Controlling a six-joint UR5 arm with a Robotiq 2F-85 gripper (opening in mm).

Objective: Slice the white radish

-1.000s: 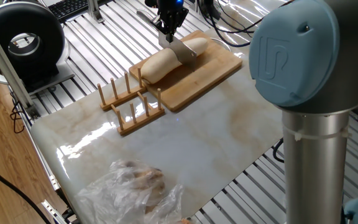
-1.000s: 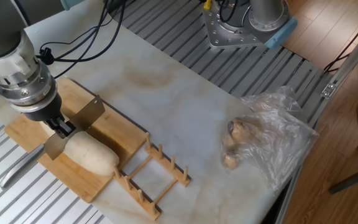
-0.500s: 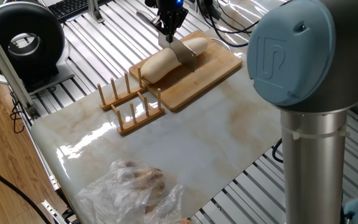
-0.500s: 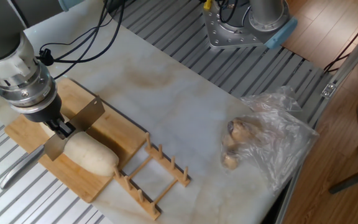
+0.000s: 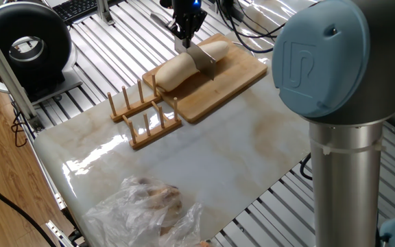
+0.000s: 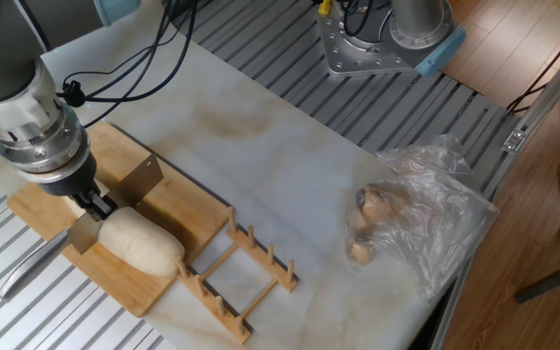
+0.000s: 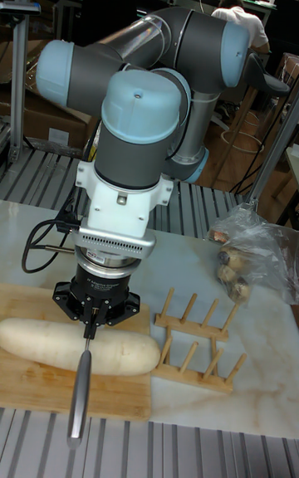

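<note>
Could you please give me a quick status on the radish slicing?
Gripper shut on knife, blade down across the white radish. Radish lies lengthwise on the wooden board. Wooden rack beside the board, clear of the blade.

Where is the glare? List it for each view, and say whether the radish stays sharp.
One fixed view: bright window reflections streak the marble table near the wooden rack; radish sharp. The other fixed view: even light, mild sheen on the plastic bag. Tall fixed view: no table glare, radish crisp.

Wooden rack (image 5: 145, 113) crowds board (image 5: 235, 79); marble (image 5: 204, 165) beyond lies open.
</note>
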